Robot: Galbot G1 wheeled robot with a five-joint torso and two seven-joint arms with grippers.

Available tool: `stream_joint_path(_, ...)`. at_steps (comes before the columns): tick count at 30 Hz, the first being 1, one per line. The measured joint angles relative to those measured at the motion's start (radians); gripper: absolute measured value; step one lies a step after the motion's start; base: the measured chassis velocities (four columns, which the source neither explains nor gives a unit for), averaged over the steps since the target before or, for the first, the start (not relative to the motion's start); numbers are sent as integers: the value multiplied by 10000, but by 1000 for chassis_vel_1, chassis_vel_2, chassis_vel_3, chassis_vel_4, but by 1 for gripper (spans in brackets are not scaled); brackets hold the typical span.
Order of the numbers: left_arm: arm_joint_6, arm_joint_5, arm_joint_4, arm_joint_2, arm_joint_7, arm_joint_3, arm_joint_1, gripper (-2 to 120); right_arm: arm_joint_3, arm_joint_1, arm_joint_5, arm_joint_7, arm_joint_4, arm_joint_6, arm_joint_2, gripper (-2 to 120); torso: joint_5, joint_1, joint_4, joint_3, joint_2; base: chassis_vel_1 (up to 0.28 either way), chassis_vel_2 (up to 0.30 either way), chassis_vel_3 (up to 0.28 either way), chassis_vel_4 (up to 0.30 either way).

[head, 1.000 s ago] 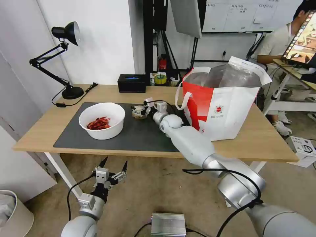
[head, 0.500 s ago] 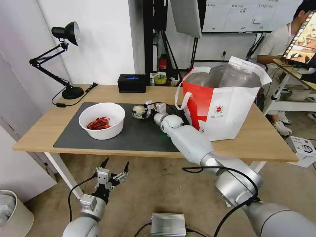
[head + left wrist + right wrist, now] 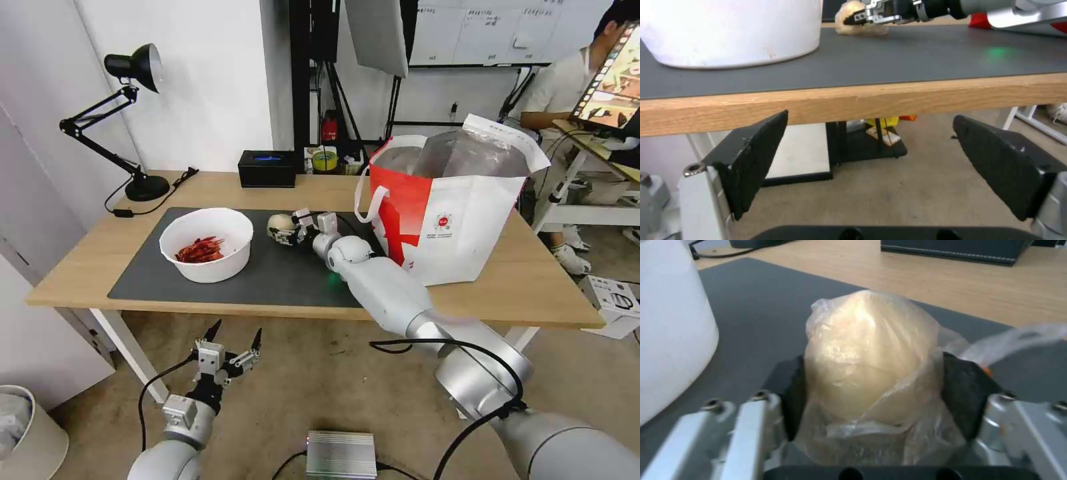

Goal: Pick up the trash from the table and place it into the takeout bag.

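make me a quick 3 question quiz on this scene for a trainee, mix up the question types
1. True or false: the right gripper is closed around the balled plastic wrap.
2. Where is the left gripper? A) inside the takeout bag B) below the table edge, fingers spread C) over the white bowl
3. Fill in: the white bowl with red scraps sits on the dark grey ____.

Key
1. True: in the right wrist view both pads press the wrap's sides, above the mat.
2. B: it hangs in front of the table, holding nothing.
3. mat. The takeout bag stands to the robot's right of it.
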Motion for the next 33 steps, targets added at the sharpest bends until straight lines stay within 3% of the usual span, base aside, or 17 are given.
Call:
stream_joint_path(6,-8,1,21,3,0,54,-45,100,69,-103,35,65,182,-39,-56,36,0,0,1,1,0,0,0,0,0)
stream_joint_path(10,-10,-8,15,44,-1,56,-57,100,-72,-251,399,259,1117,-270,-471,22,0,1,2,0,0,0,0,0,0)
stream_joint_path(13,-12,-29,-16,71,-4,38,-54,100,-417,-517,900,612,2739,-564,-1320,9,1,1,0,0,0,0,0,0,0)
stream_joint_path(14,-12,-29,-16,71,-4,38,-54,100,-417,-517,900,612,2739,-564,-1320,9,1,1,0,0,0,0,0,0,0)
stream_joint_path(22,-15,-35,-127,56,-8,12,4,100,-474,-1582,1570,1119,6480,-957,-3435,3,4,1,0,1,-1,0,0,0,0)
stream_joint_path(28,-16,-18,-175,42,-16,12,79,100,393,-2377,2324,1623,9671,-1326,-4938,3,2,-2,0,0,0,0,0,0,0)
stream_joint_path(33,-15,18,-208,24,-14,19,105,100,1179,-2655,2891,2146,11288,-1598,-5905,3,4,-2,-1,-1,-1,0,0,0,0)
